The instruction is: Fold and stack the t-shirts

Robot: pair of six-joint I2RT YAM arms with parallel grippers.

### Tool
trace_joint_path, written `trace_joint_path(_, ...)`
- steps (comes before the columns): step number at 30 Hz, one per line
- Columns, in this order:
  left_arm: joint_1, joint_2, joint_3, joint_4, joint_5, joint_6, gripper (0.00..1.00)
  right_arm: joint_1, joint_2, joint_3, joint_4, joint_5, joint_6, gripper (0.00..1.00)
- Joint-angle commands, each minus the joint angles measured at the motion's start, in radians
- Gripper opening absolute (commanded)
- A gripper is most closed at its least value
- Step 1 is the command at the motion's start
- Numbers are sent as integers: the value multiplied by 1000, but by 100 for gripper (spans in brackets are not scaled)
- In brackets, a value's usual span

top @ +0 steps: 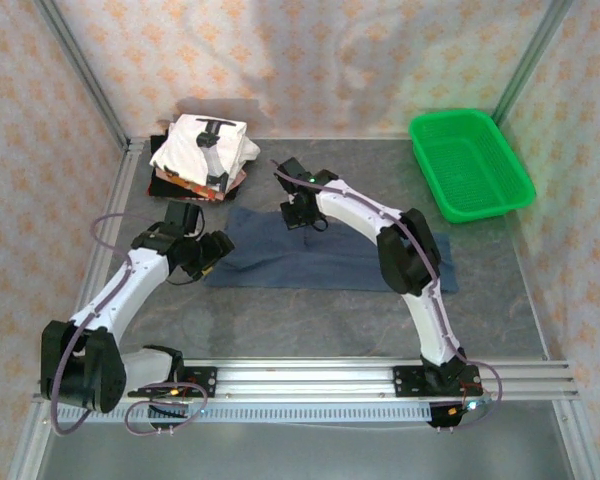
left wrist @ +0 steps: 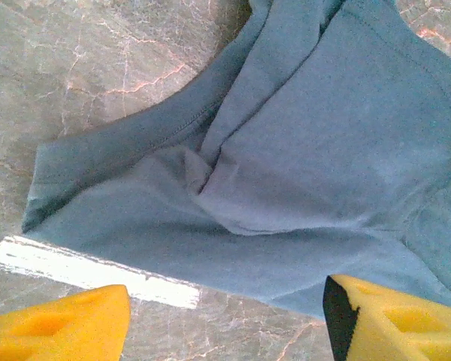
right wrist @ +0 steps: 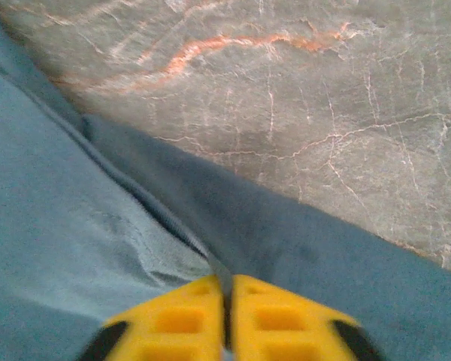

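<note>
Right gripper (right wrist: 227, 289) tight on navy shirt (right wrist: 52, 226)

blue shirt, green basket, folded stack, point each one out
blue shirt (top: 280, 258), top external view, flat middle of the cloth
green basket (top: 470, 165), top external view, bare mesh floor
folded stack (top: 202, 143), top external view, its white top layer

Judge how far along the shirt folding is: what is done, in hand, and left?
Done: a pile of folded shirts, a white printed one on top, sits far left on the table. In hand: the blue shirt lies flat, the right claw pinching its edge, the left claw open by a sleeve. Left: folding it and adding it to the pile.
</note>
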Motion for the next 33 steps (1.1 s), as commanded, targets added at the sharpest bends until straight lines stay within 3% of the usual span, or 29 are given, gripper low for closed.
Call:
trace_joint_path(1, -13, 34, 49, 8, -50, 35, 70, 1, 54, 77, -97, 18, 15, 19)
trace_joint_path(4, -12, 71, 97, -2, -65, 59, 70, -16, 51, 76, -128, 60, 59, 40)
trace_joint_path(8, -18, 169, 197, -31, -80, 126, 69, -42, -66, -57, -77, 109, 134, 55)
trace_joint_path(11, -30, 260, 287, -43, -67, 184, 64, -46, -208, -227, 37, 59, 144, 66)
trace_joint_path(15, -64, 394, 414, -82, -93, 235, 54, -46, -369, -440, 193, -116, 152, 80)
trace_joint_path(18, -68, 477, 476, -80, -111, 277, 49, -41, -445, -565, 286, -238, 180, 83)
trace_joint_path(22, -75, 587, 569, -94, -120, 306, 43, -26, -499, -698, 377, -301, 228, 84)
trace_joint_path(27, -88, 701, 663, -182, -199, 346, 38, -6, -501, -754, 390, -310, 250, 84)
trace_joint_path(33, -99, 704, 640, -199, -225, 349, 37, 8, -476, -773, 404, -306, 266, 84)
